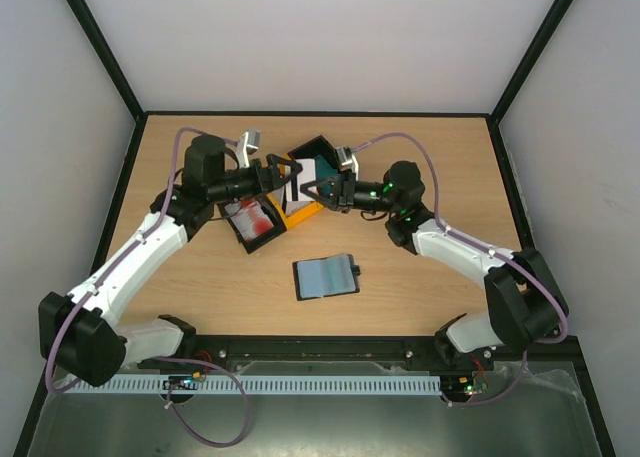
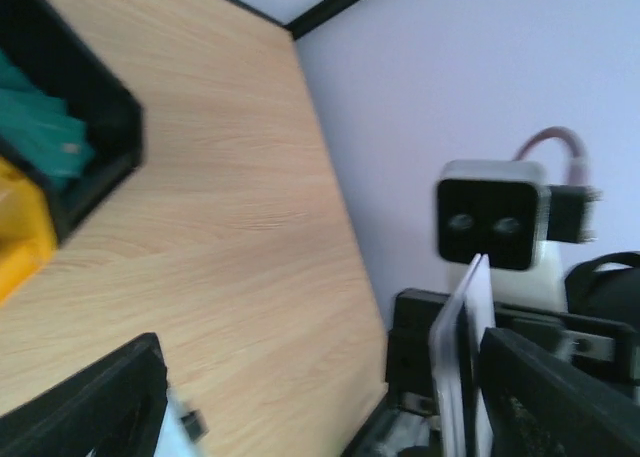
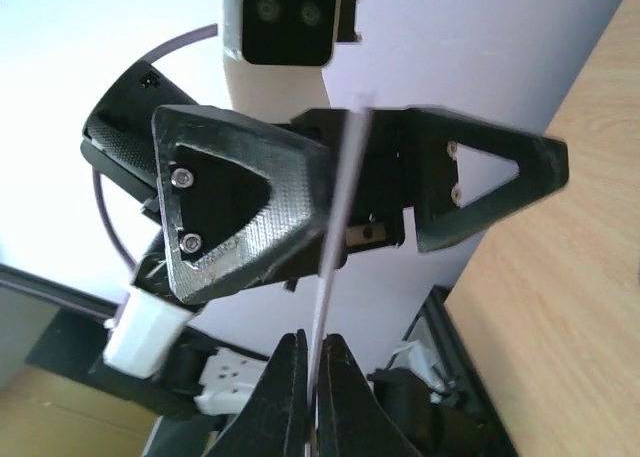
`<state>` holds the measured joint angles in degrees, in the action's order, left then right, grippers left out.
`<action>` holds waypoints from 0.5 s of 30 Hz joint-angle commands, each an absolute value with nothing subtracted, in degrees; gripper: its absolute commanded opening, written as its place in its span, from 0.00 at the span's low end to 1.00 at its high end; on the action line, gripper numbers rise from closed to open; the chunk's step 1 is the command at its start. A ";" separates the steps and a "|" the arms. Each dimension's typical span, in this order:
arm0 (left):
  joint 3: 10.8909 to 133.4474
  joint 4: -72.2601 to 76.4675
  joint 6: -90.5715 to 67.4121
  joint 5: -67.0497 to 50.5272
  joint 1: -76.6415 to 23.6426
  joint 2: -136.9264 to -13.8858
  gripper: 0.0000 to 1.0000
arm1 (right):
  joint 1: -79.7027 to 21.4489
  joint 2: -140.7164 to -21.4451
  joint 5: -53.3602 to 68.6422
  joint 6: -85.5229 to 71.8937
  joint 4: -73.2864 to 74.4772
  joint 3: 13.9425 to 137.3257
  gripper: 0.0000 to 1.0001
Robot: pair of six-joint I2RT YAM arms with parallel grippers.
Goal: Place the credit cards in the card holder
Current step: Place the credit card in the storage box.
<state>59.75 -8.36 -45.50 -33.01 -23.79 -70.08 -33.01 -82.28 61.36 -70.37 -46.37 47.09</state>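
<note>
A white credit card [image 3: 335, 247] with a dark stripe stands edge-on in the air, and my right gripper [image 3: 312, 352] is shut on its lower edge. My left gripper [image 3: 370, 177] is open, one finger on each side of the card. From the left wrist the card [image 2: 462, 347] sits close beside the right-hand finger [image 2: 560, 397]. From above, both grippers meet over the bins: left gripper [image 1: 290, 180], right gripper [image 1: 318, 189], card [image 1: 297, 184] between them. The card holder [image 1: 325, 276] lies open and flat on the table nearer the arm bases.
A black bin [image 1: 255, 222] with red-and-white cards, a yellow bin [image 1: 300, 214] and a black bin [image 1: 318, 157] with teal cards [image 2: 40, 137] stand under the grippers. Bare wooden tabletop [image 1: 430, 167] surrounds them, with walls on three sides.
</note>
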 commanded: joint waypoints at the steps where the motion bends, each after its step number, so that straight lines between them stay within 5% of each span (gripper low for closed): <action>1: 57.93 1.39 -53.80 -41.17 -25.27 -67.63 0.78 | -33.40 -78.89 65.05 -80.11 -56.87 46.73 0.02; 9: 56.33 5.83 -58.77 -46.57 -25.49 -64.67 0.40 | -33.32 -77.10 58.61 -71.77 -40.52 48.31 0.02; 15: 55.46 3.97 -58.12 -47.02 -24.77 -63.58 0.27 | -32.15 -76.91 52.10 -69.24 -32.37 48.28 0.05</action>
<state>56.40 3.27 -57.43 -44.03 -25.39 -65.47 -33.12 -78.08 58.22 -72.38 -40.29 47.22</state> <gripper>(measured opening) 0.297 0.046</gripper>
